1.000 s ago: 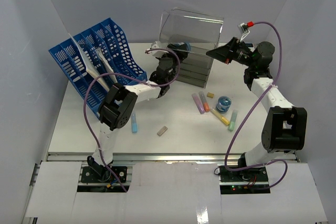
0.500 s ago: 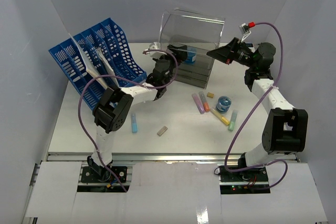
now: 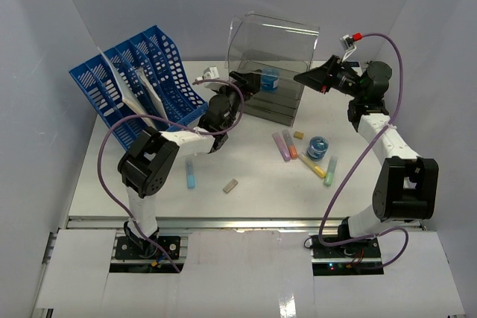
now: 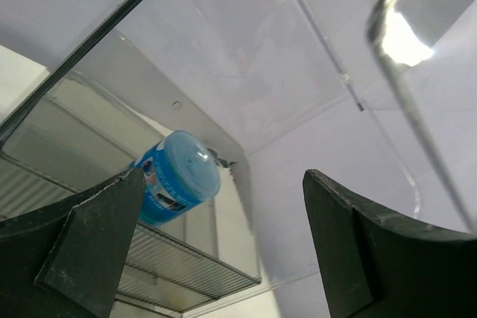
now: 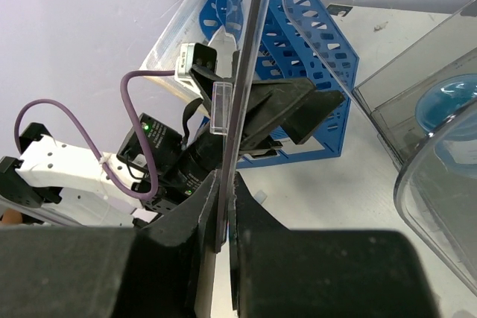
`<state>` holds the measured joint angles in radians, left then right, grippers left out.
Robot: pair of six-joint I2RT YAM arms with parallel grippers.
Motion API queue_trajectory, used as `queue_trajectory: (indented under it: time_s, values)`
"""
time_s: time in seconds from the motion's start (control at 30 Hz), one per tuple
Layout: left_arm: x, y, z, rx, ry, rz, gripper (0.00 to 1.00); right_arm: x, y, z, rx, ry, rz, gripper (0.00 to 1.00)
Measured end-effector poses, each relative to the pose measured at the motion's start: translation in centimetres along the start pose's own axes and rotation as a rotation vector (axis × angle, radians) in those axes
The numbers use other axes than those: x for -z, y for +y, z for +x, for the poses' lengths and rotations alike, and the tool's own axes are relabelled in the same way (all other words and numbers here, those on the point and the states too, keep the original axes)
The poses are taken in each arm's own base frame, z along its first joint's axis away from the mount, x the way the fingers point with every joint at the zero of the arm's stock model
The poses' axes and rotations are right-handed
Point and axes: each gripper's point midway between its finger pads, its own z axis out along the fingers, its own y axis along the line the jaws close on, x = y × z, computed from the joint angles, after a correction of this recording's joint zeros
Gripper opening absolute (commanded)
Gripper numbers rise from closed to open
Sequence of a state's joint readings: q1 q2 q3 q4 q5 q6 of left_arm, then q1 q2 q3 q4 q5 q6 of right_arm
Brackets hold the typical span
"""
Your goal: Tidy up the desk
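Backing your empty, wide-open left gripper [image 3: 243, 80] straight out should clear the blue round tub [image 4: 179, 176] in the clear plastic box [image 3: 270, 106] on the white desk [image 3: 253, 184]; right gripper [image 5: 223, 188] pinches its raised lid [image 3: 276, 35], hold steady.

walls [image 3: 186, 5]: pale, plain, three sides | light: even, seemingly overhead

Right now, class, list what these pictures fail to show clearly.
Tub label: left wrist view, too small, blurred.
Drawers, contents: top view, hidden behind grey fronts.
Tan piece: top view, too small to name.
Desk under right gripper, shut on lid: right wrist view, blocked by its own fingers.
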<state>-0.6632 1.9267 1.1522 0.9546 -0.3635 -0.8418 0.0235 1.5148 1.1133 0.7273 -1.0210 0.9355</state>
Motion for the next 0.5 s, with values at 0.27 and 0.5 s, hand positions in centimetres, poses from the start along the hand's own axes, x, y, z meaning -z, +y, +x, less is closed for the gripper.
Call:
queue_trajectory:
  time_s: [0.27,0.5]
  values:
    - [0.6,-1.9,-1.7,0.087,-0.038,0.056,0.97,0.2,0.2,-0.1,0.043,-0.002,0.011,0.28]
    - [0.6,-3.3,-2.7,0.108,-0.063,0.106,0.97,0.7,1.4,-0.6,0.171,-0.016,0.009,0.69]
